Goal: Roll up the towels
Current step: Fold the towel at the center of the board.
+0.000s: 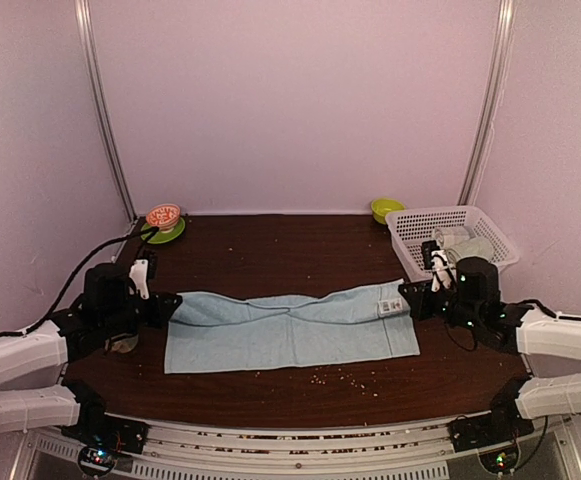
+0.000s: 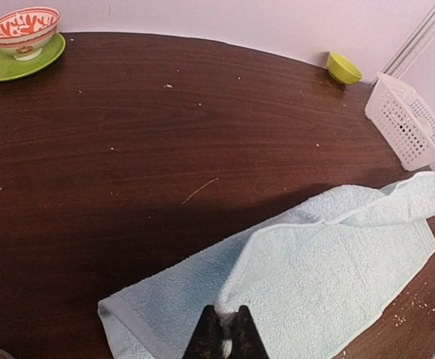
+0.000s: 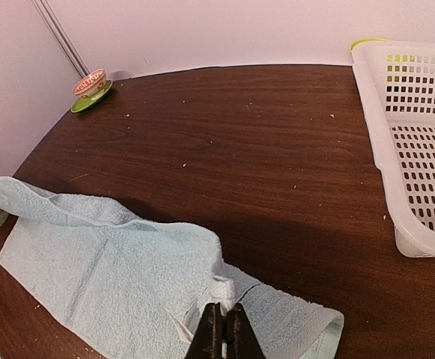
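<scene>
A light blue towel [image 1: 290, 330] lies lengthwise across the dark table between my two arms. Its far long edge is raised off the table at both ends and sags in the middle over the flat part. My left gripper [image 1: 170, 305] is shut on the towel's left end, where a pinch of cloth [image 2: 236, 295] rises into the black jaws of the left gripper [image 2: 227, 333]. At the other end my right gripper [image 1: 408, 298] is shut on the cloth beside a small white label [image 1: 390, 305]. In the right wrist view the towel [image 3: 112, 262] bunches up at the closed tips of the right gripper [image 3: 224, 325].
A white slotted basket [image 1: 490, 225] stands at the back right, with pale bundled things [image 1: 460, 243] inside that are too small to identify. A yellow-green bowl [image 1: 385, 209] sits behind it. At the back left is a red-patterned bowl [image 1: 163, 215] on a green saucer [image 1: 170, 233]. Crumbs [image 1: 345, 375] dot the front.
</scene>
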Controlling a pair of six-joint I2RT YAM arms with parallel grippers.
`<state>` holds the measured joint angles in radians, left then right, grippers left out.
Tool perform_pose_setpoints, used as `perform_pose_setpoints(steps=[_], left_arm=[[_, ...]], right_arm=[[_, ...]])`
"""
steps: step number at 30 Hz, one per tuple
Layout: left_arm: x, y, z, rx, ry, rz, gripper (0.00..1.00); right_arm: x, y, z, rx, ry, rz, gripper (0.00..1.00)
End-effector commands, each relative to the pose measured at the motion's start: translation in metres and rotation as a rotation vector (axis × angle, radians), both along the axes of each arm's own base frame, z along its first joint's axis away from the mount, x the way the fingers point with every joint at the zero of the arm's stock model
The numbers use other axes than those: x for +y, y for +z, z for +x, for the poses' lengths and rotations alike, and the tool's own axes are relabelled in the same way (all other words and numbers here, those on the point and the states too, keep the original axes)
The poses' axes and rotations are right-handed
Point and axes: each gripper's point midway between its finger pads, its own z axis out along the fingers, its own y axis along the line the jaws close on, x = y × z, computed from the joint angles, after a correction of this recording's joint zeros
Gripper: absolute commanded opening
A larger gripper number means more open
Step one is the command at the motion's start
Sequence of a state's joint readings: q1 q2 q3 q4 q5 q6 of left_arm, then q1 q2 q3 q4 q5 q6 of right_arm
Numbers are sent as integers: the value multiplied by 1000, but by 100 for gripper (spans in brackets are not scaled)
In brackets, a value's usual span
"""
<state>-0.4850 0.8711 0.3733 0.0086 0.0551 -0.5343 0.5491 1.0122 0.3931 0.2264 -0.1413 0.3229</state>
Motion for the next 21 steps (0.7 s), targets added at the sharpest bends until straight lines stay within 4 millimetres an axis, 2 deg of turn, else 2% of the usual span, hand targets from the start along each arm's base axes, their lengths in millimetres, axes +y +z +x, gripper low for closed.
perform_pose_setpoints(steps=[1,8,14,21], left_arm=[[-4,10,4,-39,-12,-34,0],[-14,-11,-1,38,-70,-31,0],[-19,-29,-11,115,-107,-31,0],[-12,-31,-19,147,-84,-20,0]], right_arm=[[12,-5,-9,25,44,23,0],[23,-36,-39,177,89,4,0],[12,-51,-52,282,35,5,0],[-5,-63,-65,368,-19,-65,0]])
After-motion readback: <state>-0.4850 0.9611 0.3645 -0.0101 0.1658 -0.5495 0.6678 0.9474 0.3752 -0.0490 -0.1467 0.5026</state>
